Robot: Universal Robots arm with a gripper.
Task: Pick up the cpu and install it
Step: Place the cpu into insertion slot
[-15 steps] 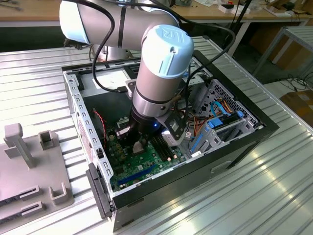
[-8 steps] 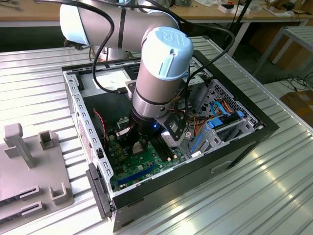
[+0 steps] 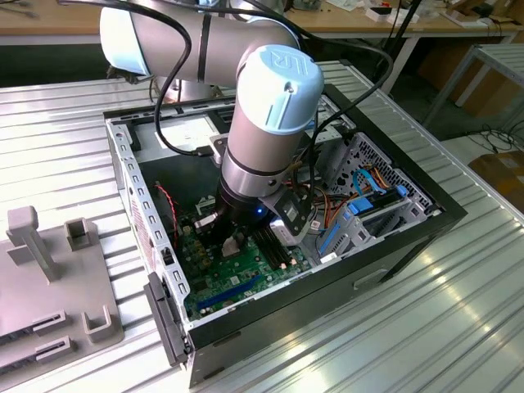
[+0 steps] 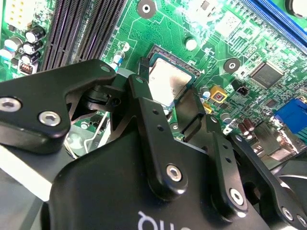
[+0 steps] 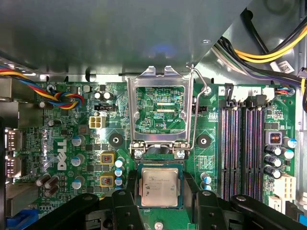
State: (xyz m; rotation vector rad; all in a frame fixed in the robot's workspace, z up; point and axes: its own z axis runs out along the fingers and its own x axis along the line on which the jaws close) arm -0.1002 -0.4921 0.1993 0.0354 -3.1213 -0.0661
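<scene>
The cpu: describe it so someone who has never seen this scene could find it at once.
Inside the open black computer case lies a green motherboard. Next to its flipped-open metal frame sits the cpu: a flat square with a plain silver-grey top, unlike the long dark memory slots nearby.

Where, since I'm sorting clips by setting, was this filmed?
Probably a robotics lab or workshop: a robot arm reaches into an open computer case on a ribbed metal table, with wooden workbenches behind.

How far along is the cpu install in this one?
Done: pickup, since the cpu lies at the socket. In hand: the pincer straddles it, but the grip is unclear. Left: the retention frame stands open, unlatched.
</scene>
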